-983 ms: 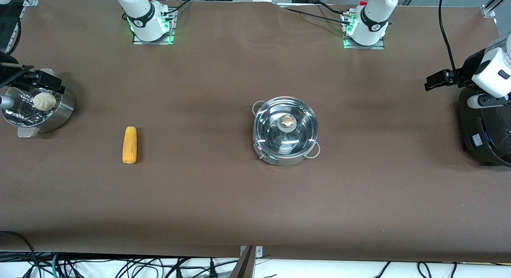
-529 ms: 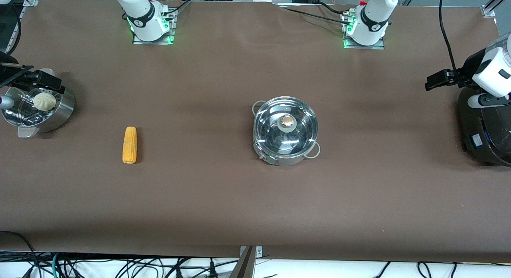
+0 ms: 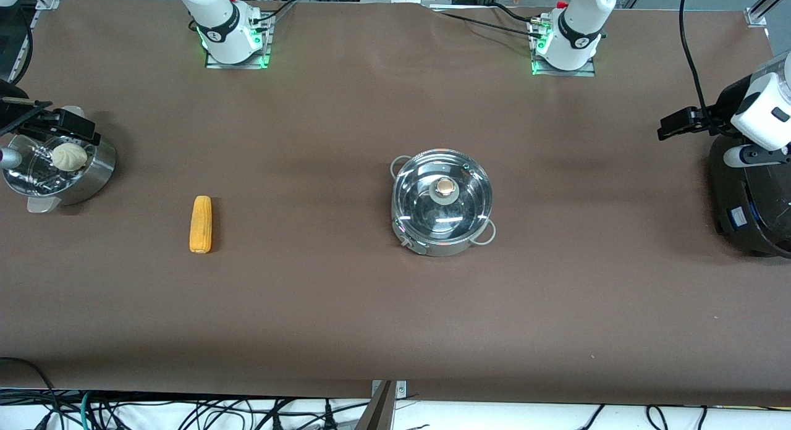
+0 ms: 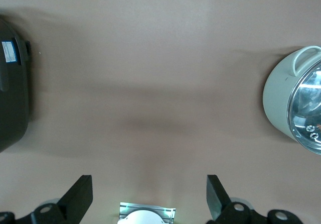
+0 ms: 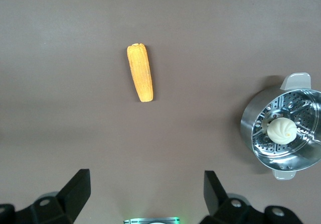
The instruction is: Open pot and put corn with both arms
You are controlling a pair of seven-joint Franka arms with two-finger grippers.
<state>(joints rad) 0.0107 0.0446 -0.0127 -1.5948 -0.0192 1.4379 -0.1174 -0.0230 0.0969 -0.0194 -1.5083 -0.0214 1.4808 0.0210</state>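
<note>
The steel pot (image 3: 442, 202) stands mid-table with its glass lid and tan knob (image 3: 444, 186) on; its edge also shows in the left wrist view (image 4: 293, 108). The yellow-orange corn (image 3: 201, 223) lies on the table toward the right arm's end, also in the right wrist view (image 5: 140, 72). My left gripper (image 4: 149, 196) is open and empty, high over the left arm's end of the table, well apart from the pot. My right gripper (image 5: 147, 191) is open and empty, high over the right arm's end, near the steamer basket and apart from the corn.
A steel steamer basket (image 3: 93, 170) with a white bun (image 3: 69, 156) stands at the right arm's end. A black round device (image 3: 751, 201) stands at the left arm's end. Brown table covering (image 3: 321, 306) lies between corn and pot.
</note>
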